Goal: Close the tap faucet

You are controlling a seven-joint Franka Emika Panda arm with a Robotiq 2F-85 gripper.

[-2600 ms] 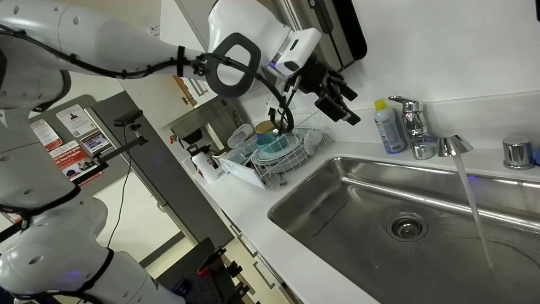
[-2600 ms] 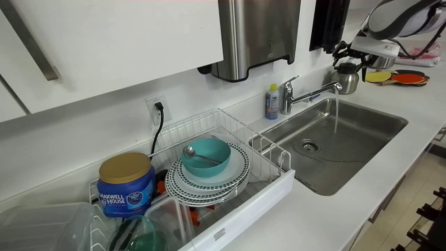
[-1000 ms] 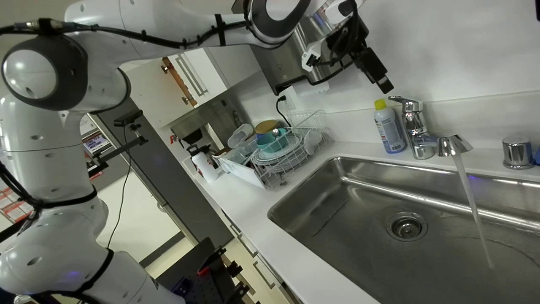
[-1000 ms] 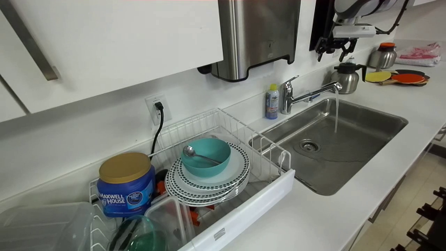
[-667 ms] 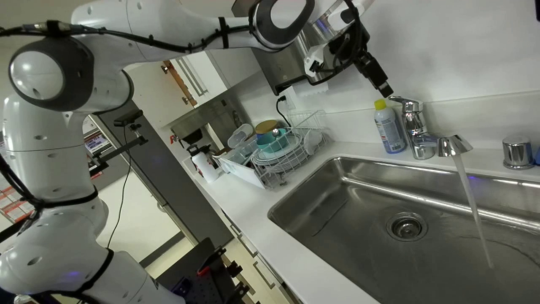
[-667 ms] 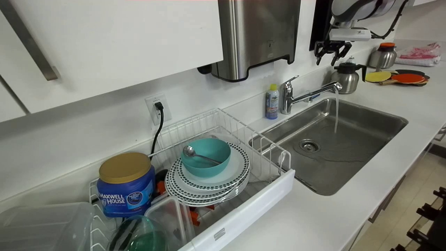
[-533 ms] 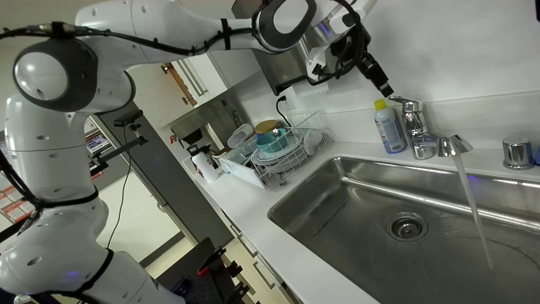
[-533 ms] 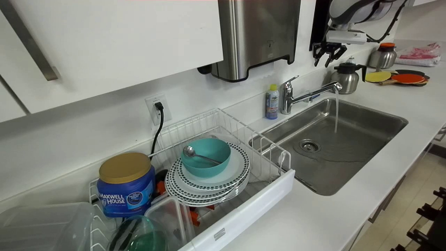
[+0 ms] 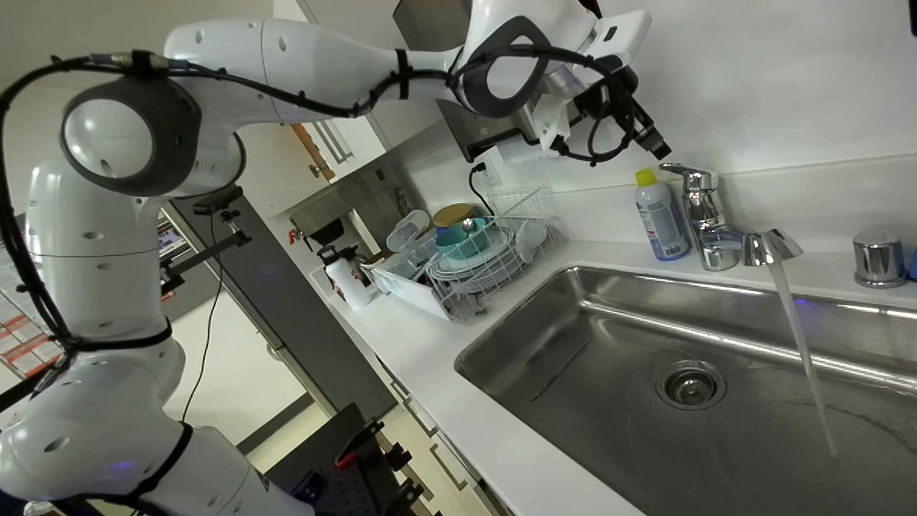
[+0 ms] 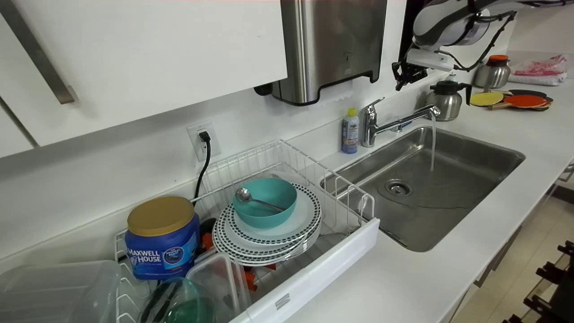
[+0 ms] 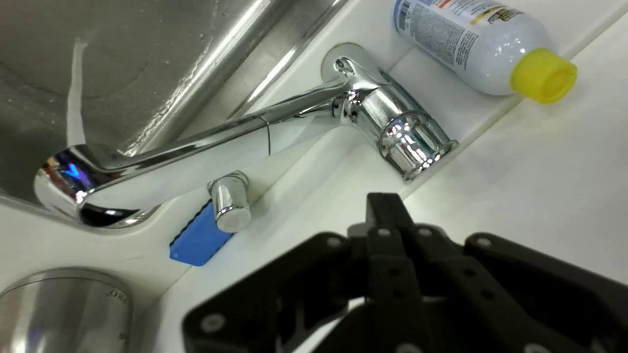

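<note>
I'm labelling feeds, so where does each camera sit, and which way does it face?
In an exterior view: seemingly beside the sink, tilted, looking across it; most of the arm and gripper show.
In an exterior view: above the rack, looking toward the sink; the arm's end and gripper show.
Wrist view: behind the gripper, looking down to the faucet; only the gripper shows.
Both exterior views share the rack; all three, faucet, water and bottle.

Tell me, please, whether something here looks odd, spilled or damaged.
Water runs from the tap faucet straight into the sink, as if left on. Also, what look like table-tennis paddles lie on the counter, unusual beside a sink. I notice no spill or damage.
</note>
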